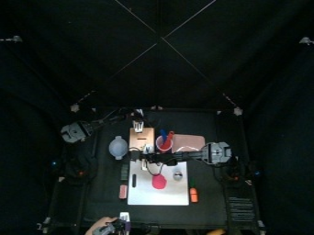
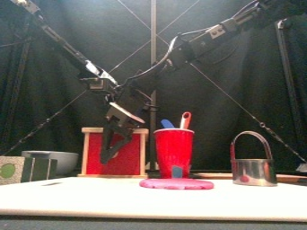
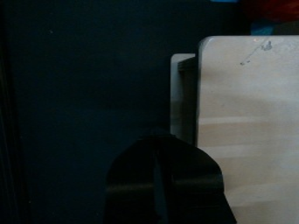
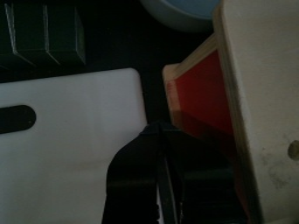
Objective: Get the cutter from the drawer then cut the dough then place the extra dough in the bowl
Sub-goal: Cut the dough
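Note:
The round metal cutter (image 2: 252,169) stands on the white cutting board (image 1: 178,196), to the right of the flat pink dough (image 2: 177,183). Behind them is the wooden box (image 1: 152,136) with its red drawer front (image 2: 114,151). My right gripper (image 4: 158,129) is shut, its tips just before the drawer front (image 4: 198,87), above the board's back edge (image 4: 70,114). My left gripper (image 3: 158,140) is also shut and empty, beside the box's back wall. The blue-grey bowl (image 1: 117,147) sits left of the box.
A red cup (image 2: 174,149) with a blue and a red toy knife stands by the box. The dark green sushi roll (image 2: 36,165) lies at the left. A small orange toy lies by the board's right edge (image 1: 194,195) and a small pink one left of the board (image 1: 123,191).

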Controlling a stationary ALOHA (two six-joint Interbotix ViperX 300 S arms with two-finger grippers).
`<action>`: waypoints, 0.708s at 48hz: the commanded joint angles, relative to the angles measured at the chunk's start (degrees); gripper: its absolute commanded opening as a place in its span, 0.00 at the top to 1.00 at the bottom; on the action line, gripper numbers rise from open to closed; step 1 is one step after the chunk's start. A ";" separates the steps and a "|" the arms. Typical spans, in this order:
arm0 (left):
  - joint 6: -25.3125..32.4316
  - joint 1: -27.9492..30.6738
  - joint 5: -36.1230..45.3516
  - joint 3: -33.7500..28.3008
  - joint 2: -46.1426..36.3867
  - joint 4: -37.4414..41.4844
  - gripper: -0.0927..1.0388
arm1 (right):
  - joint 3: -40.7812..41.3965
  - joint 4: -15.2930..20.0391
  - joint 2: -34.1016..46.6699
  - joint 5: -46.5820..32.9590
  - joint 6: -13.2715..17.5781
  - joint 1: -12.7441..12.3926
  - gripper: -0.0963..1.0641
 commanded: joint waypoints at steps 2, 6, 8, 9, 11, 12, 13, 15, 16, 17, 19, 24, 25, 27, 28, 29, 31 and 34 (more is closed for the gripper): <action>-0.18 0.00 -0.70 -1.14 -0.79 -0.18 0.61 | -1.58 0.18 -2.20 0.09 0.35 -0.62 0.79; -0.26 0.09 -1.49 -1.23 -0.88 -0.26 0.61 | -1.76 0.97 -2.72 0.70 0.44 0.26 0.79; -0.26 0.09 -1.76 -1.32 -0.97 -0.44 0.61 | -1.76 1.41 -2.90 1.49 0.44 0.88 0.79; -0.18 0.09 -1.85 -1.32 -0.97 -0.44 0.61 | -1.85 1.58 -3.08 1.76 0.35 1.14 0.79; -0.26 0.09 -1.93 -1.49 -1.05 -0.53 0.61 | -1.93 2.02 -3.43 2.64 0.35 1.93 0.79; -0.26 0.18 -1.93 -1.49 -1.14 -0.53 0.61 | -2.02 2.11 -3.60 2.90 0.35 2.20 0.79; -0.26 0.09 -1.93 -1.58 -1.23 -0.53 0.61 | -2.11 2.20 -3.69 3.08 0.35 2.55 0.79; -0.53 0.18 -2.20 -1.76 -1.32 -0.53 0.61 | -2.37 2.20 -3.96 3.34 0.35 3.08 0.79; -0.62 0.18 -2.37 -1.85 -1.49 -0.53 0.61 | -2.46 2.20 -4.22 3.43 0.35 3.34 0.79; -0.79 0.09 -2.46 -1.93 -1.58 -0.53 0.61 | -2.64 2.29 -4.31 3.52 0.35 3.60 0.79; -1.14 0.18 -2.90 -2.11 -1.67 -0.53 0.61 | -2.99 2.20 -4.66 3.60 0.35 4.04 0.79; -2.20 1.32 -5.01 -2.64 -2.37 -0.53 0.61 | -3.43 2.29 -5.54 3.60 0.44 5.10 0.79; -2.37 1.58 -5.45 -2.72 -2.55 -0.53 0.61 | -3.52 2.29 -5.71 3.60 0.44 5.27 0.79; -2.81 2.29 -6.24 -2.81 -2.81 -0.62 0.61 | -3.43 2.55 -6.24 3.69 0.35 5.80 0.79; -2.99 2.46 -6.77 -2.90 -2.99 -0.70 0.61 | -3.34 2.64 -6.59 3.69 0.35 6.06 0.79; -3.25 2.81 -7.21 -2.90 -3.16 -0.79 0.61 | -3.25 2.64 -6.94 3.78 0.35 6.24 0.79; -3.60 3.16 -7.91 -2.90 -3.60 -1.14 0.61 | -2.81 2.81 -7.73 4.04 0.35 6.77 0.79; -3.96 3.60 -8.96 -2.64 -4.66 -2.02 0.61 | -1.76 2.81 -9.49 4.66 0.26 7.65 0.79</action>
